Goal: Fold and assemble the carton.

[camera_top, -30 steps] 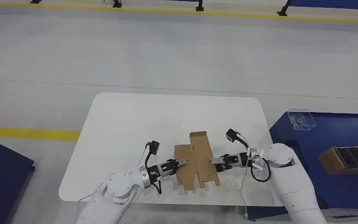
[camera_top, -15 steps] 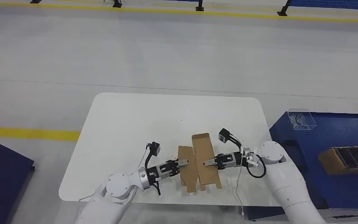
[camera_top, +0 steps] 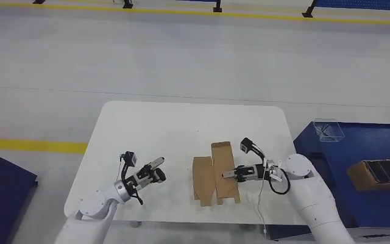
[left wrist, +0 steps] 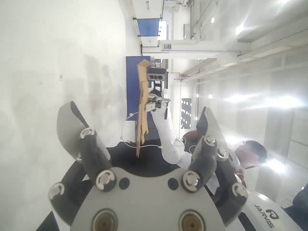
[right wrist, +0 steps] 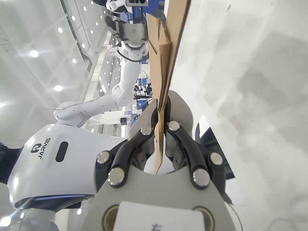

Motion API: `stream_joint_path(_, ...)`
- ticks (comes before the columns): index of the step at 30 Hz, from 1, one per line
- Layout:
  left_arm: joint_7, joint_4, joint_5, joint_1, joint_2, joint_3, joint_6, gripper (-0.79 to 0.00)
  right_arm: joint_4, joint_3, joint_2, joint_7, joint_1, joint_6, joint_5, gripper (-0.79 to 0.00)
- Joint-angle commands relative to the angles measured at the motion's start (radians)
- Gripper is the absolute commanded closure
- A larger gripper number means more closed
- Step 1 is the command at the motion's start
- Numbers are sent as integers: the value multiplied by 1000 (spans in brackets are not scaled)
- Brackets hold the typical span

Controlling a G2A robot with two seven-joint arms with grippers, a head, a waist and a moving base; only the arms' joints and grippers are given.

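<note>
You have a pale, smooth floor (camera_top: pixel 183 55) around one white, round-cornered desk (camera_top: pixel 152 128). One flattened brown corrugated carton (camera_top: pixel 214 177), with panels and flaps, sits near the desk's front edge. Your right tool (camera_top: pixel 225 175) is pinched onto its edge. Your left tool (camera_top: pixel 159 161) is spread wide and empty, well apart from the carton.
</note>
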Motion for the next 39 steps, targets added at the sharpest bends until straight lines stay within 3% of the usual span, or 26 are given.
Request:
stream_joint_path(1,-4,0,-7,-1,0,1,0,-785,-87,49,10,-31,-28,-40,24,0)
stream_joint_path(8,-4,0,-7,-1,0,1,0,-785,-556,206,35,-169,-175,-64,137,0)
stream_joint_path(12,-4,0,-7,-1,0,1,0,-785,-783,234,40,-227,-231,-37,141,0)
stream_joint_path(16,-4,0,-7,-1,0,1,0,-785,-870,219,43,-245,-245,-10,111,0)
stream_joint_path(20,-4,0,-7,-1,0,1,0,-785,-834,181,43,-237,-215,28,141,0)
stream_joint_path(24,-4,0,-7,-1,0,1,0,-785,-680,94,34,-151,-137,261,458,0)
stream_joint_path(29,-4,0,-7,-1,0,1,0,-785,-485,-80,7,-34,-36,708,835,0)
stream_joint_path(35,-4,0,-7,-1,0,1,0,-785,-473,-393,-14,-258,-7,953,1382,0)
stream_joint_path(39,-4,0,-7,-1,0,1,0,-785,-485,-500,-24,-414,4,1109,1742,0)
